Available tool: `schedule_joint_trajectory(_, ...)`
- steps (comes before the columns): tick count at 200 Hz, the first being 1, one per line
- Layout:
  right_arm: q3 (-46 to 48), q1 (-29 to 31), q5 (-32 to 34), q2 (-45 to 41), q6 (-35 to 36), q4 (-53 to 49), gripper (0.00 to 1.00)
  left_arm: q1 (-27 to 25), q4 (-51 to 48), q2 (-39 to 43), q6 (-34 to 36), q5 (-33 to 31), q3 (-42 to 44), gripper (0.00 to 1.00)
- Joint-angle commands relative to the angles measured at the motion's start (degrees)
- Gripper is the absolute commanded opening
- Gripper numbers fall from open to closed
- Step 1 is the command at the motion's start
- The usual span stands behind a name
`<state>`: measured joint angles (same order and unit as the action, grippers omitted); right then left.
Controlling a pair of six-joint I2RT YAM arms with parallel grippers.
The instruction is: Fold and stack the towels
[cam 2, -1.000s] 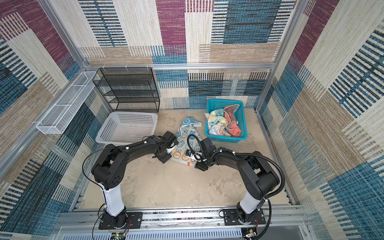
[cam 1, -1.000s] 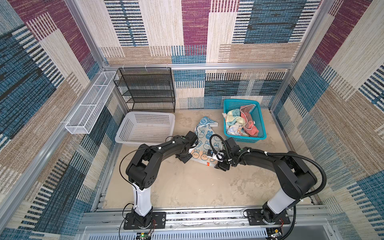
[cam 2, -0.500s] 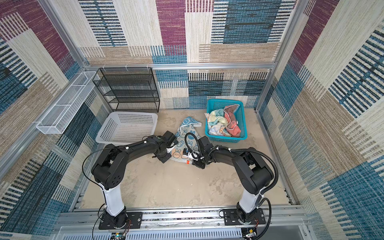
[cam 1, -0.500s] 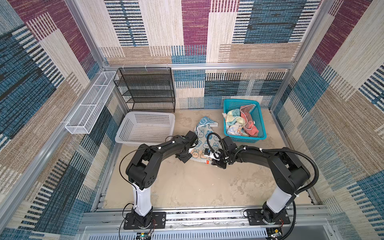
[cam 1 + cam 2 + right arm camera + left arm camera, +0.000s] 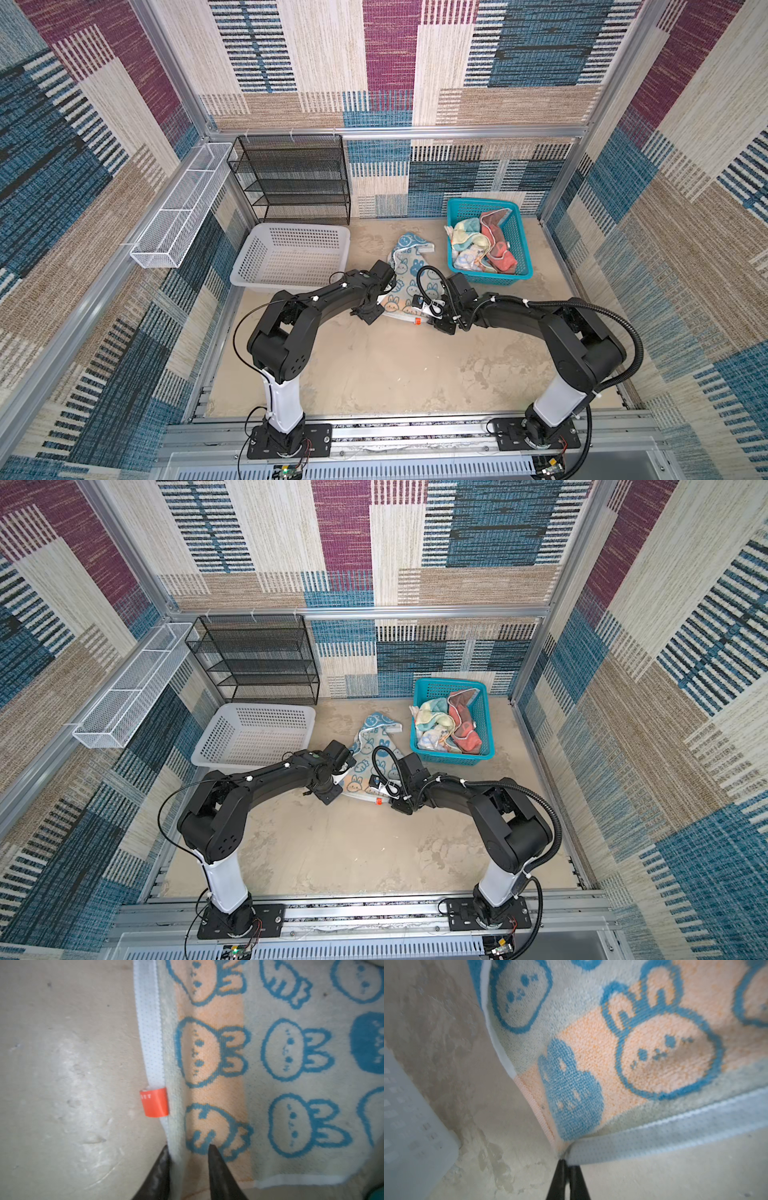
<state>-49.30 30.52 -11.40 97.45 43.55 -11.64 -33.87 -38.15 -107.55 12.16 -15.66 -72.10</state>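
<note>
I judge the bunny towel (image 5: 409, 255), mid-table (image 5: 395, 365), soft, light and limp, best taken by its corners: both arms reach low, left gripper (image 5: 566, 1162) pinched shut on the near-left corner, right gripper (image 5: 188, 1147) part-open astride the near hem by the orange tag (image 5: 154, 1102), other towels (image 5: 478, 245) heaped far right.

Left arm (image 5: 324, 297): black links are joined to a white lower column; a thin black cable is looped beside it.
Right arm (image 5: 519, 316): coloured alike; a thick ribbed black hose is carried along it.
Base plates (image 5: 318, 441): black, bolted onto the aluminium rail (image 5: 415, 432).
Right gripper (image 5: 188, 1147): two black fingers (image 5: 220, 1172), tapered to points.
</note>
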Motion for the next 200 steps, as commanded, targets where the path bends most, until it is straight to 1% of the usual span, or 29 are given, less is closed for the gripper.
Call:
schedule_joint_trajectory(1, 1.16, 0.07, 4.93, 0.90, 0.31, -6.65, 0.36, 0.03, 0.52, 0.38, -1.38, -1.37, 0.35, 0.00)
schedule_joint_trajectory(59, 0.20, -0.20, 4.37, 1.30, 0.26, -11.16, 0.42, 0.38, 0.81, 1.26, -0.94, -2.65, 2.04, 0.00)
schedule_joint_trajectory(97, -0.18, -0.29, 2.85, -0.01, 0.52, -11.83, 0.42, 0.56, 1.11, 1.75, -1.19, -2.80, 2.49, 0.00)
schedule_joint_trajectory(118, -0.80, -0.29, 1.31, 0.51, 0.56, -11.53, 0.40, 0.56, 1.41, 1.65, -1.18, -1.94, 2.19, 0.00)
schedule_joint_trajectory(133, -1.17, -0.29, -0.03, 1.27, 0.57, -11.29, 0.33, 0.56, 1.65, 1.31, -1.36, -1.83, 2.04, 0.00)
schedule_joint_trajectory(147, -1.63, -0.29, -0.74, 2.07, 0.66, -11.74, 0.17, 0.56, 1.68, 1.12, -1.80, -1.71, 1.70, 0.00)
schedule_joint_trajectory(164, -2.26, -0.29, -1.62, 2.23, 0.92, -11.48, 0.00, 0.56, 2.01, 1.32, -2.27, -1.13, 1.77, 0.00)
schedule_joint_trajectory(189, -3.65, -0.45, -4.29, 0.75, 0.08, -10.11, 0.00, 0.56, 3.74, 2.78, -3.62, -0.33, 2.36, 0.00)
schedule_joint_trajectory(200, -3.75, -0.44, -4.64, -0.87, -0.88, -8.02, 0.00, 0.56, 4.22, 3.78, -4.65, -0.10, 2.26, 0.00)
